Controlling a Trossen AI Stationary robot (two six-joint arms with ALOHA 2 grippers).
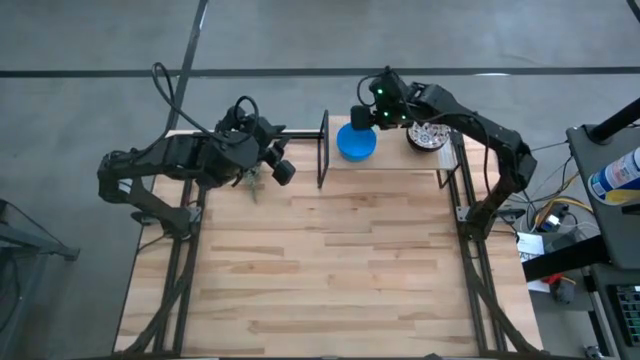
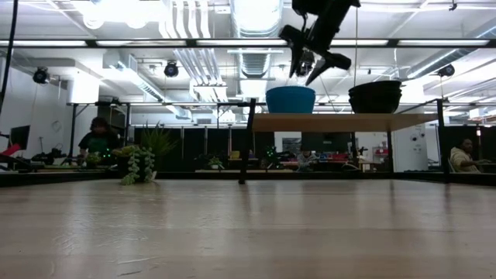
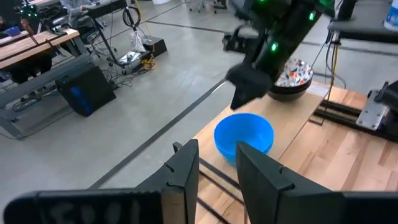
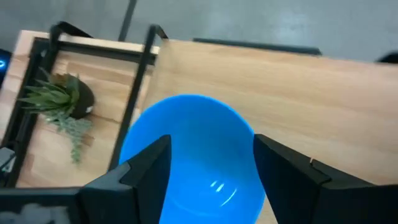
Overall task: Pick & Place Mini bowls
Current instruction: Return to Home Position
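A bright blue mini bowl (image 1: pixel 356 142) stands on its base on a raised wooden shelf (image 1: pixel 390 160) at the table's far edge; it also shows in the low view as blue bowl (image 2: pixel 291 99). A floral-patterned bowl with a dark outside (image 1: pixel 427 136) rests on the same shelf to its right. My right gripper (image 2: pixel 308 71) hovers open just above the blue bowl (image 4: pixel 193 155), a finger on either side, apart from it. My left gripper (image 1: pixel 281 168) waits open over the table's far left, near the plant. At least one other dark bowl is stacked with the floral-patterned one.
A small green plant (image 1: pixel 250 180) stands on the table by the left gripper. The shelf rests on thin black metal legs (image 1: pixel 322 150). The wooden tabletop (image 1: pixel 320 270) stretches toward the near edge. People sit in the room beyond the table.
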